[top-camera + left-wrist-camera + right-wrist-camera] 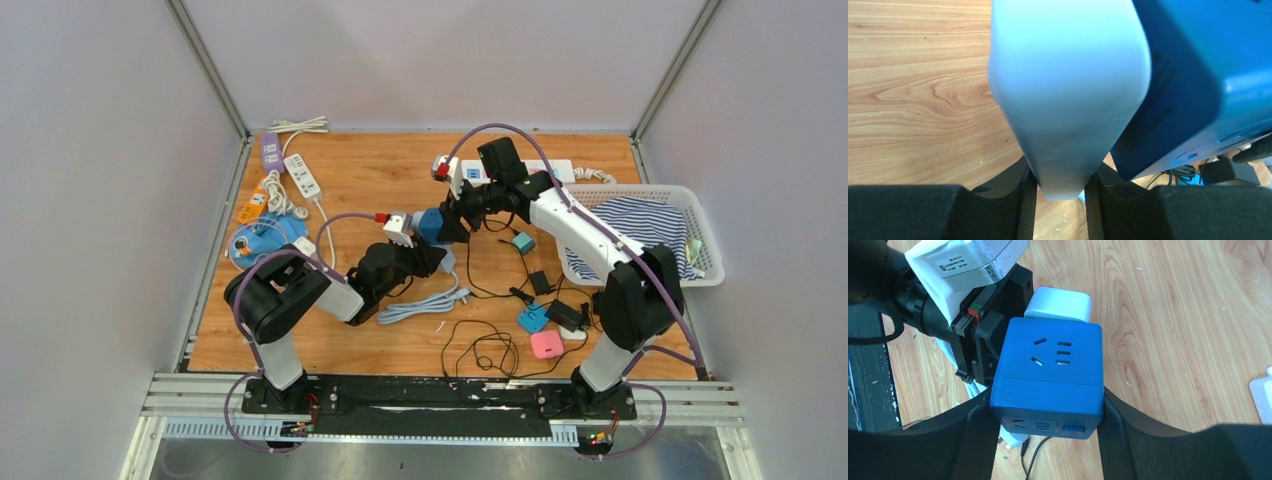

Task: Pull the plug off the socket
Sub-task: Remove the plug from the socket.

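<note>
Two arms: both meet at the middle of the frame in the top view, above the bench (380,170).
Surface: light wood-grain board with bare patches in the upper centre and lower left. A metal rail runs along the bottom edge.
Room: plain pale grey walls on three sides, with aluminium posts in the back corners.
Task thing: the white plug (1058,305) sits against the far face of the blue socket cube (1048,375), touching it. Both are held off the board.
Left claw (1060,192): pinching the narrow end of the plug between its two black fingers.
Right claw (1046,410): clamped on the two sides of the socket cube, with its outlet face up.
Upper left: a purple power strip (270,150) and a white power strip (302,175), with cords bundled beside them.
Right side: a white basket (700,215) holding a striped cloth (640,220).
Lower centre: a pink block (546,344), small teal cubes, black adapters (565,315) and loose black cords (480,345).
In the way: a grey-blue cable (425,305) lies coiled just below the left forearm, and the black cords trail beneath the held cube.
</note>
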Action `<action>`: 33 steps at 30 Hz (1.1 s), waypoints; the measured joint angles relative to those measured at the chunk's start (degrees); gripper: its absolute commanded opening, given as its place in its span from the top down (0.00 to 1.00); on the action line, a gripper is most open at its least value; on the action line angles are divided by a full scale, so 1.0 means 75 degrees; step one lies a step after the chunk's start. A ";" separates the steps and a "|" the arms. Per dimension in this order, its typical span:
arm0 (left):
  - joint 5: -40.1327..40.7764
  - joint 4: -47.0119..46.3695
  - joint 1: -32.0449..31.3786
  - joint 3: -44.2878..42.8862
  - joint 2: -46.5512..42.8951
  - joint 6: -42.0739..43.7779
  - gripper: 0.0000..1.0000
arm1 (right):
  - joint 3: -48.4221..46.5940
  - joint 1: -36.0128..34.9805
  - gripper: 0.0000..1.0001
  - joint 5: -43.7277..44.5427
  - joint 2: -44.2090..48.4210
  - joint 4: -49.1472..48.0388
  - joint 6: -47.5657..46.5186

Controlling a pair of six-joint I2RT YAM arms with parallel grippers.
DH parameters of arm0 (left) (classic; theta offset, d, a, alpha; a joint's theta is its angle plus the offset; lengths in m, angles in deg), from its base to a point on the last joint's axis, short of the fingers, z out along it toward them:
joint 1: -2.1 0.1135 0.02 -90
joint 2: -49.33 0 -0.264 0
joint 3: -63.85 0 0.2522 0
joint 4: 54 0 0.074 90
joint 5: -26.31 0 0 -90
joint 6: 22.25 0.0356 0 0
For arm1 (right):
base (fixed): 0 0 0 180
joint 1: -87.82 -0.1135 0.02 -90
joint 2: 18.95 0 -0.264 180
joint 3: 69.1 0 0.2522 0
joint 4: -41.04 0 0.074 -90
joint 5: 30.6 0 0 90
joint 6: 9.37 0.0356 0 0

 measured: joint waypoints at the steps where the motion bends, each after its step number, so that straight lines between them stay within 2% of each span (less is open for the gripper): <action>1: 0.0003 0.0003 -0.0023 -0.0006 -0.0015 0.0041 1.00 | 0.0090 0.0073 1.00 -0.0149 0.0067 -0.0026 -0.0082; 7: -0.0035 0.0017 -0.0149 -0.0058 -0.0041 0.0268 1.00 | 0.0597 0.0382 1.00 -0.0772 0.0423 -0.0198 -0.0437; 22: 0.0085 0.0178 -0.0169 -0.0090 -0.0090 0.0216 1.00 | 0.0796 0.0440 1.00 -0.1122 0.0478 -0.0475 -0.0434; 33: 0.0452 0.0460 -0.0192 -0.0187 -0.0093 -0.0128 1.00 | 0.0781 0.0251 1.00 -0.0251 0.0481 -0.0702 0.0108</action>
